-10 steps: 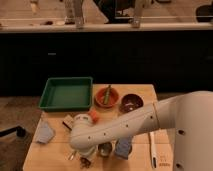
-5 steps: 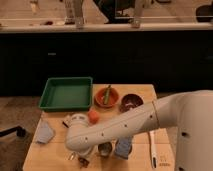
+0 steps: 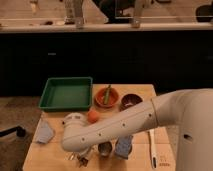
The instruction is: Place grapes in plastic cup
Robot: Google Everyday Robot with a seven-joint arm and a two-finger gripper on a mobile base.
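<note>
My white arm (image 3: pixel 125 125) reaches from the right across the wooden table (image 3: pixel 145 90) to its front left. The gripper (image 3: pixel 80 158) hangs at the arm's low end near the table's front edge, pointing down, shut, and mostly hidden behind the wrist. I cannot make out anything held in it. The grapes are partly hidden from view. The plastic cup does not show. A smooth orange fruit (image 3: pixel 93 116) lies just behind the arm.
A green tray (image 3: pixel 66 93) sits at the back left. Beside it stand an orange bowl (image 3: pixel 106 97) with a green item and a dark brown bowl (image 3: pixel 131 101). Near the front are a metal cup (image 3: pixel 105 148), a blue-grey packet (image 3: pixel 123 146), another packet (image 3: pixel 44 132) and a white utensil (image 3: pixel 152 147).
The arm's lower end has shifted slightly left, and the orange fruit shows more fully behind it. Nothing on the table has moved.
</note>
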